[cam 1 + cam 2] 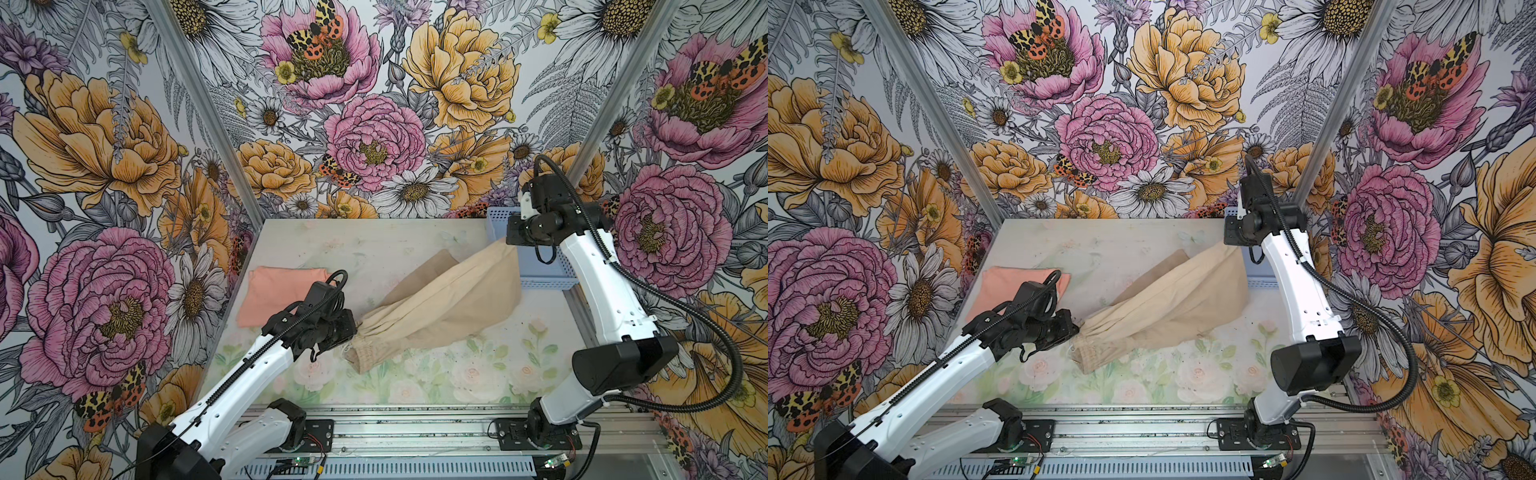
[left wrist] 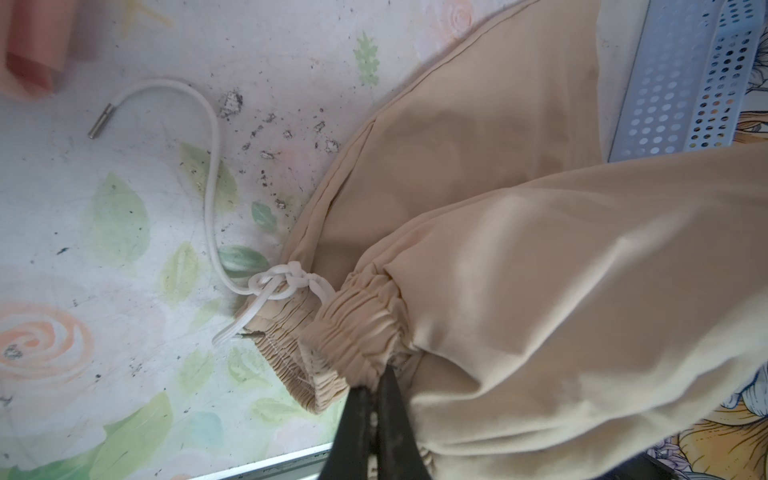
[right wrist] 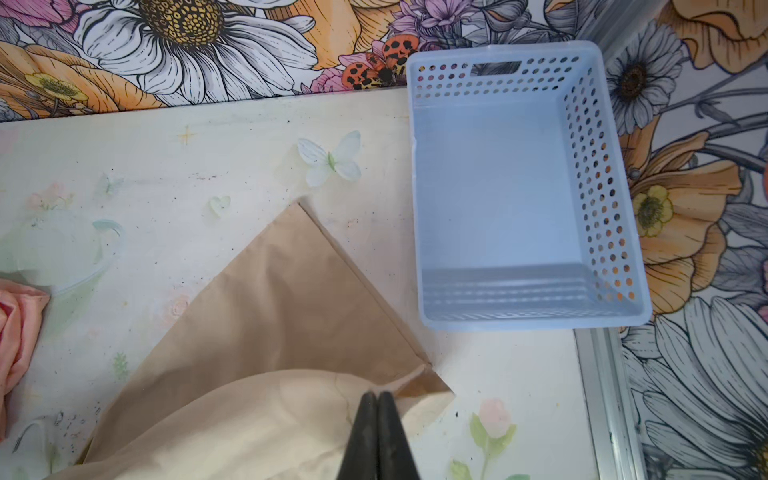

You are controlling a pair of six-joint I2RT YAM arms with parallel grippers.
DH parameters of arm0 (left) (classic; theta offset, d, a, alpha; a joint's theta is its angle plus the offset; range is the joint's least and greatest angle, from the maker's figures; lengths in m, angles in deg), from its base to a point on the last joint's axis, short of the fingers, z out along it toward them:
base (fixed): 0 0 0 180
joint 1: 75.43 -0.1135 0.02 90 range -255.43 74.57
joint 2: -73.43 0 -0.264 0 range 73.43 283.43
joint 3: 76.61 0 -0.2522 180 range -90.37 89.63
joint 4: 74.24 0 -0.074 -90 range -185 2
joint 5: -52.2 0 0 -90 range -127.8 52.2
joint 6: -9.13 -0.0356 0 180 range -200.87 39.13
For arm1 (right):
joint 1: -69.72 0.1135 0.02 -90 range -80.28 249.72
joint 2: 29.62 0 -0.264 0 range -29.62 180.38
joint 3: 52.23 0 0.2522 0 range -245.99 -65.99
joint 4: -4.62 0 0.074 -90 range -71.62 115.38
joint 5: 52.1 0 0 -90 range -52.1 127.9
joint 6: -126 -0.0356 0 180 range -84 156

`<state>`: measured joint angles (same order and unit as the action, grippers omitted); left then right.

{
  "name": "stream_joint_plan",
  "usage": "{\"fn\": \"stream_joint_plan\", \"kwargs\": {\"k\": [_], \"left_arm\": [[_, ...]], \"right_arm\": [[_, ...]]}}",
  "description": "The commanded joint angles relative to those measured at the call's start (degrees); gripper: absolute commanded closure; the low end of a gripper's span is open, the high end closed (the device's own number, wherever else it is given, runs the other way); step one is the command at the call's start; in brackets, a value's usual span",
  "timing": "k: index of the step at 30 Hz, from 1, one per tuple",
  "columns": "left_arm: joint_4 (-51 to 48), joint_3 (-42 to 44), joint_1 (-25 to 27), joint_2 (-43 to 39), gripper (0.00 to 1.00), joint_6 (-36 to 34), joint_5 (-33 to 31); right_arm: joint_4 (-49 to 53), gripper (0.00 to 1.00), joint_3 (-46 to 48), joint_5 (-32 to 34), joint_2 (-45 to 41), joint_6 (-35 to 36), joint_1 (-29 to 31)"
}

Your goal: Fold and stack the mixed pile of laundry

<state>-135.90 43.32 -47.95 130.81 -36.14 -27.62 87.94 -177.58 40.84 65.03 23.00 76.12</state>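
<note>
Left wrist view shows the left hand (image 2: 376, 380) clenched on the elastic waistband of the beige drawstring garment (image 2: 540, 249). The right hand (image 3: 377, 397) pinches its far end, holding it raised over mid-bench (image 1: 374, 249) beside the light blue basket (image 3: 594, 187). The folded salmon T-shirt (image 1: 282, 291) lies far left.

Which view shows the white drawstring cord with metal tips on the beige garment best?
The left wrist view: the white drawstring cord lies knotted at the gathered waistband of the beige garment, one metal-tipped end curling over the table. In both top views the cord is too small to make out. The right wrist view misses it.
</note>
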Motion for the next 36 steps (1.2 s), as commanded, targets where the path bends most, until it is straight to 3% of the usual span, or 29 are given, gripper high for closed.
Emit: {"fn": "stream_joint_plan", "kwargs": {"k": [1,3,10,13,18,23,28,32,36], "left_arm": [[2.67,1.41,-0.18,-1.06,0.96,-0.94,1.6],[3.29,2.39,0.42,-2.01,0.89,-0.15,1.56],[3.78,4.26,2.92,-4.94,0.88,2.58,0.63],[4.78,5.15,2.48,-5.61,0.79,2.65,-0.04],[9.17,5.19,-0.23,-1.13,0.75,-0.22,0.22],[9.84,4.25,-1.92,3.41,0.54,-4.83,-1.7],[8.74,5.32,4.78,-0.88,0.41,-9.89,-9.91],[8.7,6.75,11.63,-4.27,0.4,-13.38,-16.61],[8.3,5.98,13.75,-0.83,0.42,-17.03,-19.77]], "right_arm": [[-2.51,1.0,-4.14,-0.89,-0.18,1.76,0.28],[-2.5,1.0,-4.27,-1.43,-0.21,2.06,0.24],[-1.65,1.0,-2.07,-2.98,-3.91,2.23,0.25],[-1.62,1.0,-0.87,-4.43,-4.67,1.85,0.29],[-3.93,1.0,-0.8,-7.0,0.17,0.82,1.25],[-5.66,1.0,-5.02,-7.95,9.47,0.62,2.29],[-5.66,1.0,-8.62,-8.43,15.48,0.35,2.57],[-5.83,1.0,-8.29,-8.09,15.83,0.26,2.57],[-5.93,1.0,-7.82,-8.13,15.75,0.47,2.5]]}}
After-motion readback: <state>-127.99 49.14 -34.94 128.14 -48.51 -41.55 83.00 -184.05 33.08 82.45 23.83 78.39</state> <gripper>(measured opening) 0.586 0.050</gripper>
